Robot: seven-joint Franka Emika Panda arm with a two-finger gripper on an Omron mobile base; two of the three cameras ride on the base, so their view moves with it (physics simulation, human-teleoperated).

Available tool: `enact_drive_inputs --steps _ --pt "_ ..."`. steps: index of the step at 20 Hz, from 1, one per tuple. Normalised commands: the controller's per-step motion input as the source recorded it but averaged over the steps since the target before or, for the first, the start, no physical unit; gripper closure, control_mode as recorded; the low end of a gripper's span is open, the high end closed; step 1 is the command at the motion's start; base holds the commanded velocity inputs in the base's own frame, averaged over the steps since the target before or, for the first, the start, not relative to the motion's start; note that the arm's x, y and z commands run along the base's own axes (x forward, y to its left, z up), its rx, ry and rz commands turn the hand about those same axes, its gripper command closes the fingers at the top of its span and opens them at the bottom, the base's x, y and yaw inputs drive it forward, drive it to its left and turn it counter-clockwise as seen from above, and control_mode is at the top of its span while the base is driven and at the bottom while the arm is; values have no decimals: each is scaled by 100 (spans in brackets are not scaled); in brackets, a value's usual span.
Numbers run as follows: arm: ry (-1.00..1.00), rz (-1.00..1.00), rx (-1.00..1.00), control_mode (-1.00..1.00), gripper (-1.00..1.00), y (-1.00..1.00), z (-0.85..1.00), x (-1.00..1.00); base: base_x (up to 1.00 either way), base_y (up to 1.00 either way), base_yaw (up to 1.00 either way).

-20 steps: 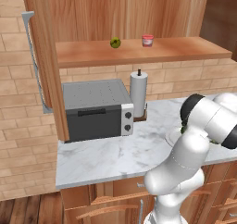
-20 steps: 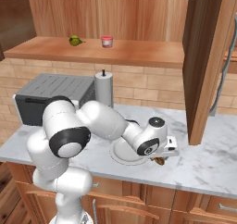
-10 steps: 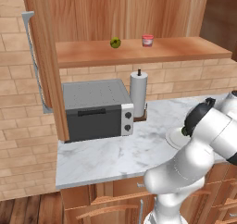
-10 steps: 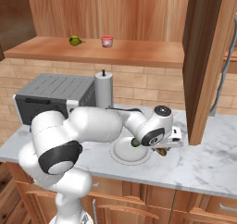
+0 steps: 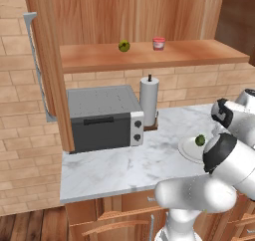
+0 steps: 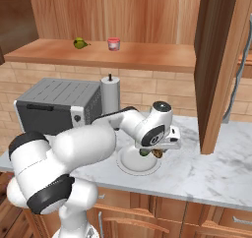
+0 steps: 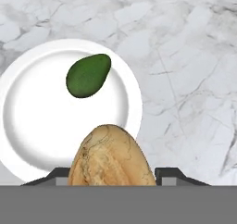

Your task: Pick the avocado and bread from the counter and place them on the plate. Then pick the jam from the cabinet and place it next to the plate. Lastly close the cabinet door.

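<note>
The gripper (image 6: 158, 152) is closed on the bread (image 7: 111, 156) — in the hand view the tan, crusty loaf sits between the two dark finger tips, held above the near rim of the plate (image 7: 28, 140). In the right base view the hand hangs low over the plate on the counter (image 6: 221, 168), the brown lump just showing beneath it.

The avocado (image 7: 88, 74) already lies on the plate, off-centre toward the far side. It is pear-shaped, its long axis running diagonally across the hand view, narrow end toward upper right, broad end toward lower left. The bread is an egg-shaped lump whose long axis appears to run away from the camera, its rounded nose toward the plate's middle.

Judgement on handling: the bread looks light and slightly yielding, with a rough crust that should not slip; the grip across its narrow width, at the flanks, seems the right one. It may roll on release if dropped from height, and the rim beneath it is a poor landing spot — the open white area beside the avocado is better. The avocado looks firm and smooth and could be nudged off if struck.

The jam (image 6: 113, 44) stands upright on the cabinet shelf (image 6: 147, 60), beside a yellower-green fruit (image 6: 79, 43). The cabinet door (image 6: 219, 60) stands open. A toaster oven (image 5: 102, 118) and a paper-towel roll (image 5: 149, 98) sit at the back of the counter.
</note>
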Motion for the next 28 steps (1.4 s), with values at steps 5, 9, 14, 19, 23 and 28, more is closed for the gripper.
enact_drive_inputs --steps 5,9,14,19,23,28 --pt "-3 0 1 -100 100 86 -22 3 0 0 0" --pt "-1 0 0 -100 100 35 -27 14 0 0 0" --pt "0 0 0 -100 100 12 -34 18 0 0 0" --pt "0 0 0 -100 100 1 -16 24 0 0 0" --pt "0 0 0 -100 -100 0 -1 6 0 0 0" --pt "-3 0 3 -100 -100 0 37 0 0 0 0"
